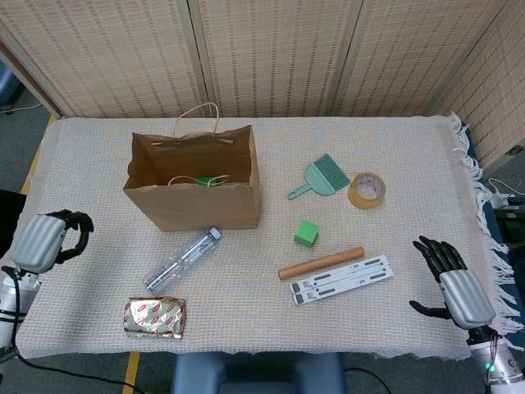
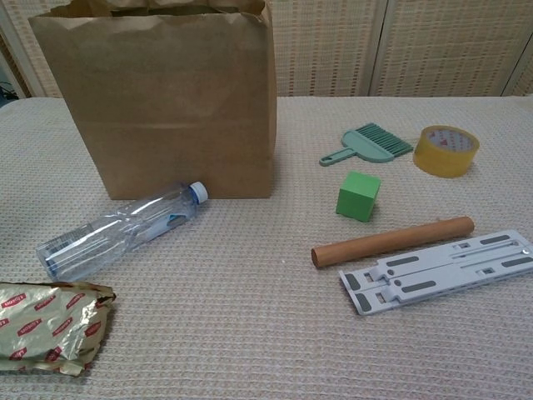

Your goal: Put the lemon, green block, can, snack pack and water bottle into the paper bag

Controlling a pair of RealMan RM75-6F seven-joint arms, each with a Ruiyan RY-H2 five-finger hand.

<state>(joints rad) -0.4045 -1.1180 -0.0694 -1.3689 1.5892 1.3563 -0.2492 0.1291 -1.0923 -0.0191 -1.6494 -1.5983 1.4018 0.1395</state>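
The brown paper bag (image 1: 197, 201) (image 2: 166, 100) stands open at the back left, with something green and yellow (image 1: 203, 179) showing inside. A clear water bottle (image 1: 182, 259) (image 2: 121, 231) lies on its side just in front of the bag. The shiny snack pack (image 1: 155, 317) (image 2: 50, 327) lies near the front left edge. The green block (image 1: 306, 232) (image 2: 358, 196) sits right of the bag. My left hand (image 1: 47, 239) hovers at the table's left edge, holding nothing, fingers curled in toward the thumb. My right hand (image 1: 452, 279) is at the front right, fingers spread, empty. Neither hand shows in the chest view.
A green hand brush (image 1: 321, 176) (image 2: 371, 143) and a yellow tape roll (image 1: 367, 190) (image 2: 445, 150) lie at the back right. A wooden rod (image 1: 321, 263) (image 2: 391, 241) and a grey slotted plate (image 1: 342, 280) (image 2: 437, 271) lie in front of the block.
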